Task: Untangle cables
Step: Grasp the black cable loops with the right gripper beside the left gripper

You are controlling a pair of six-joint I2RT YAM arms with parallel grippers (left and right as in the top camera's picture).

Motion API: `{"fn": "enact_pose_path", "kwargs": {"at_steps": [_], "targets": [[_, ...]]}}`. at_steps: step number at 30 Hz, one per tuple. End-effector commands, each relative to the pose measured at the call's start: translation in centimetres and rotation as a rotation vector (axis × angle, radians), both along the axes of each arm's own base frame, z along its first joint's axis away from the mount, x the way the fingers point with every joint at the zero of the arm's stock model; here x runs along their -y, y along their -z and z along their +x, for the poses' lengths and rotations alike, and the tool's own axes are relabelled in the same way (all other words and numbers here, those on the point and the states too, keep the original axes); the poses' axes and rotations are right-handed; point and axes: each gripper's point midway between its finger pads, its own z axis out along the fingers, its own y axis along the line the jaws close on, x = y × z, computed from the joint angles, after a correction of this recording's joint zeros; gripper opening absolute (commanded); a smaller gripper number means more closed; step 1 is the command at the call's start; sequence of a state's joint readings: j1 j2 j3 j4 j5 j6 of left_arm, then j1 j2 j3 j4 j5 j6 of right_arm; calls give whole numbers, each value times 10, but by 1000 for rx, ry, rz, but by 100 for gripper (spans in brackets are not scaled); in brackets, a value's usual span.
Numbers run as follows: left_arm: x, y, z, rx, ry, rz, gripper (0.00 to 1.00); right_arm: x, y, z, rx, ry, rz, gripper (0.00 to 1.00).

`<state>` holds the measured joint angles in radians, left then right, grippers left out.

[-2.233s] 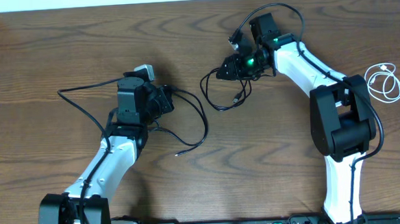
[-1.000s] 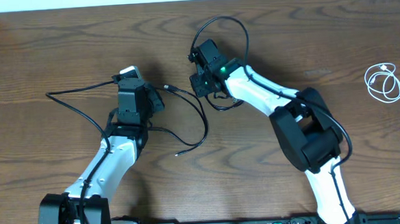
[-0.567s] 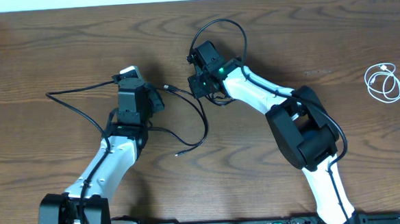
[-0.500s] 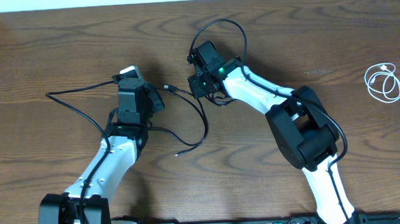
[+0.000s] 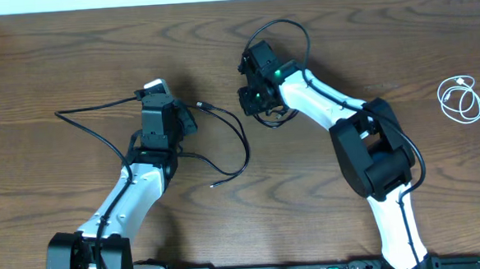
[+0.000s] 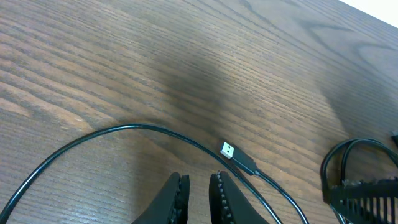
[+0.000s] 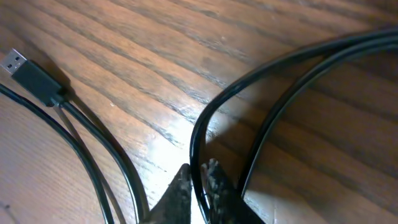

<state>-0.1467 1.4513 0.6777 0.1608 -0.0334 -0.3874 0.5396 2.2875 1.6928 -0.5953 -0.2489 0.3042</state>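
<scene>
**Cables [image 5: 90, 108]: one set aside, two black ones left to part**

The wooden table [image 5: 71, 44] carries all three cords, and both arms work near its middle. The left arm [image 5: 132, 189] reaches up from the near edge. The right arm [image 5: 364, 144] bends across toward it, so the two grippers sit near each other.

The long black cable [image 5: 246, 149] is the biggest of the cords. It sprawls beside the left gripper, in a wide curve between the arms, with a loose end lying below that curve. The left gripper [image 6: 199, 194] has its jaws almost together, with only a thin slit between them. Its wrist view shows that no cord is pinched there.

The looped black cable [image 5: 274, 123] is bunched in a small coil right under the right gripper [image 7: 198, 183]. That gripper's jaws are closed on one strand of the coil, which runs straight down between the fingertips.

The white cable [image 5: 460, 100] lies coiled alone at the far right, well apart from everything else, so that part looks finished.

Smallest is the USB plug [image 6: 230, 151] of the long cable, lying free on the wood just ahead of the left gripper.

By this showing the job is well along. The black cords seem nearly separate, but strands of both pass close together beside the right gripper, and whether they cross there is hidden. What remains, I judge, is to draw the coil clear and lay each black cord out alone.
</scene>
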Motion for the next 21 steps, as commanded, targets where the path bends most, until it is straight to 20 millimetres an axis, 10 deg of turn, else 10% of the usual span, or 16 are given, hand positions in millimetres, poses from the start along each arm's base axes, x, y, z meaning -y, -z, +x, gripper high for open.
{"fn": "enact_pose_path", "kwargs": {"at_steps": [1, 11, 21], "targets": [[-3, -7, 6, 20, -7, 25, 17, 19, 41, -21, -106, 5, -71, 11], [-3, -7, 6, 20, -7, 25, 17, 25, 45, -21, -55, -54, -156, 23], [-3, -7, 6, 21, -7, 25, 16, 34, 43, -12, 160, -49, -466, 10]]}}
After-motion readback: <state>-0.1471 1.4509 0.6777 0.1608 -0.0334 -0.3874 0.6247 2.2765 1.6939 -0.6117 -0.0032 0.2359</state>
